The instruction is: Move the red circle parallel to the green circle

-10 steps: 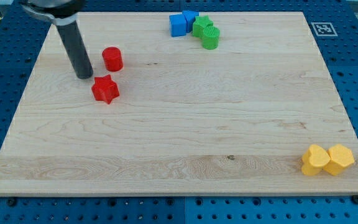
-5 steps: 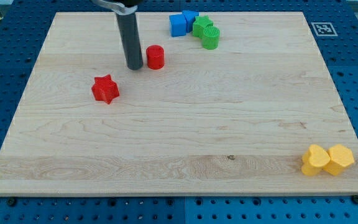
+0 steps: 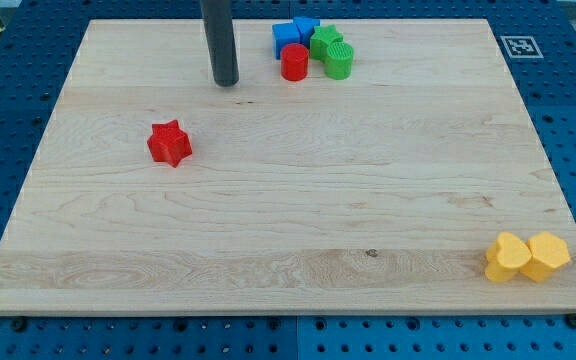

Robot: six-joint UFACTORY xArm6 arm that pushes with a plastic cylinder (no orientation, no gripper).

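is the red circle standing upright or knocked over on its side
Upright. The red circle shows its flat round top facing up, sitting on the board beside the green circle. My tip is off to its left.

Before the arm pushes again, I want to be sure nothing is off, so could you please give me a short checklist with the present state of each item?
1. Red circle level with the green circle: ok, both sit at about the same height in the view.
2. Red circle clear of its neighbours: not ok, it sits right below the blue blocks; whether they touch, cannot tell.
3. My tip off the red circle: ok, it stands apart, to the view's left.
4. Red star out of the way: ok, far toward the view's lower left.
5. Yellow blocks out of the way: ok, at the lower right corner.
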